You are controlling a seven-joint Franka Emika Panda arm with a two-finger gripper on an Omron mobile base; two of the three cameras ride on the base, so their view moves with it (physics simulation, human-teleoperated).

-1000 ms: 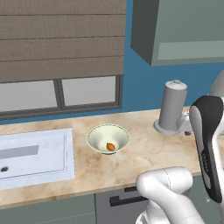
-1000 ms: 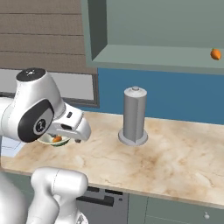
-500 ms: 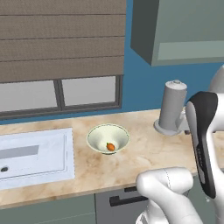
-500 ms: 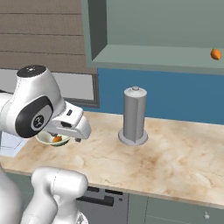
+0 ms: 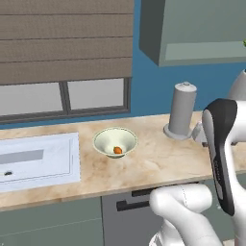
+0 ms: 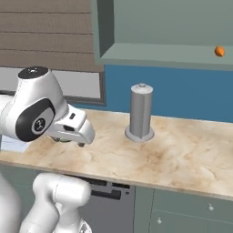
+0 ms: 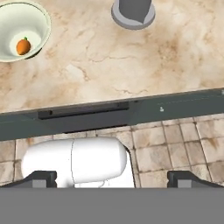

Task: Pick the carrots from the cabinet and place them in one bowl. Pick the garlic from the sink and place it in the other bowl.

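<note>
One carrot (image 5: 117, 150) lies in the shallow cream-green bowl (image 5: 115, 139) on the counter; the hand view has the same carrot (image 7: 22, 46) and bowl (image 7: 30, 17) at its upper left. A second carrot (image 6: 220, 51) sits on the shelf of the wall cabinet (image 6: 173, 32), far right. The pale sink (image 5: 43, 158) is at the left, and no garlic is visible in the part shown. The garlic and the other bowl are out of view. My gripper (image 7: 113, 179) hangs open and empty over the counter's front edge, pointing down, right of the bowl.
A tall grey cylinder (image 5: 181, 111) stands at the back of the marble counter (image 5: 149, 168), right of the bowl. Below the counter edge run drawer fronts with a dark handle (image 7: 83, 113) and a tiled floor (image 7: 175, 144). A window with a blind (image 5: 62, 43) is behind the sink.
The hand has barely moved, and in the right base view it still covers most of the bowl. The whole picture has shifted slightly. The jaws stay wide open.
</note>
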